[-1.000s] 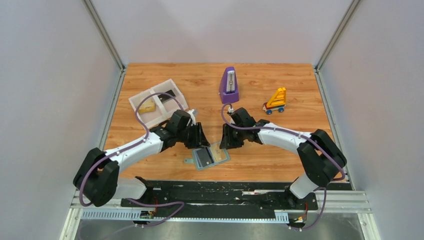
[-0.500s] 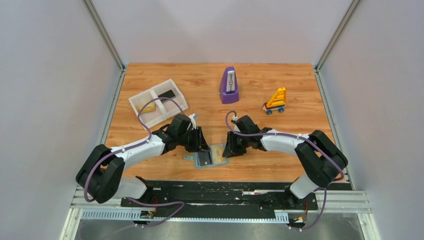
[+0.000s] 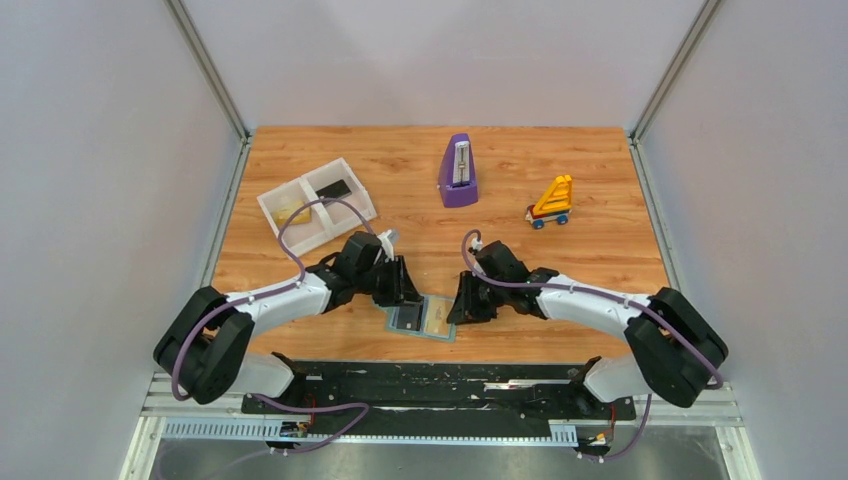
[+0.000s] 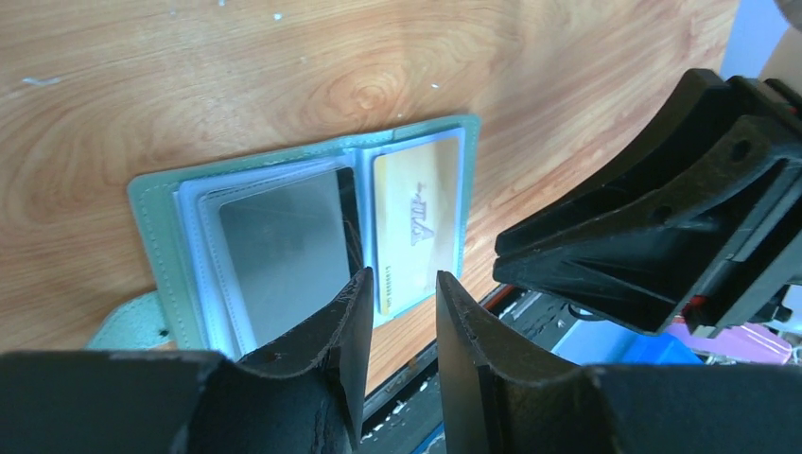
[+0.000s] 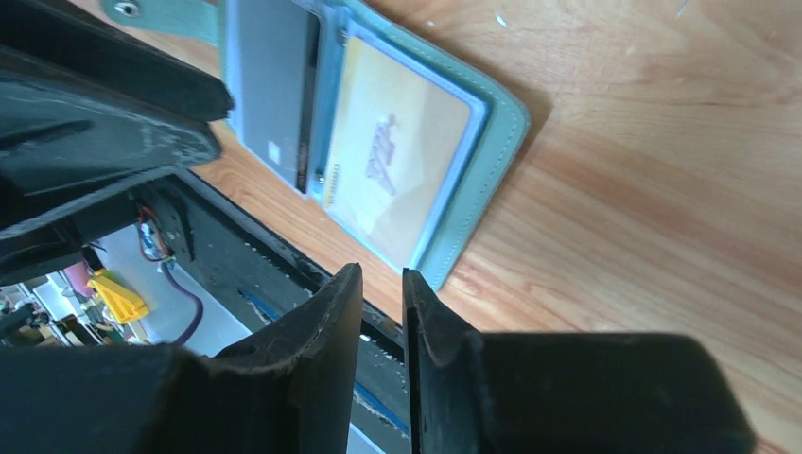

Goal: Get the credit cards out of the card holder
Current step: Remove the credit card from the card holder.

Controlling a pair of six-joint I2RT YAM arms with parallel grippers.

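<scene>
the card holder [image 3: 425, 322] lies open and flat on the wooden table [image 3: 518, 322], well nearer the arm bases than the purple metronome [image 3: 458, 172] and slightly to its left. its pale teal cover faces down and its clear pockets face up. the yellowish-gold card [image 4: 416, 227] sits in the pocket on the half closer to the metronome's side. the dark grey card [image 5: 270, 85] sits in the pocket on the other half. both cards are inside their sleeves. the small strap tab [image 4: 128, 326] sticks out from the edge of the dark card's half.

the left gripper [image 4: 404, 279] is nearer than the metronome and to its left, low over the holder beside the fold. its jaws are narrow with a clear gap and nothing between them. i cannot tell if its fingertips touch the sleeves. the right gripper [image 5: 380, 274] is nearer than the metronome and about in line with it, low by the outer edge of the yellow card's half. its jaws stand only a slit apart and hold nothing.

a white two-compartment tray [image 3: 315, 205] sits to the left of the metronome. a yellow toy car [image 3: 552, 200] sits to its right.
</scene>
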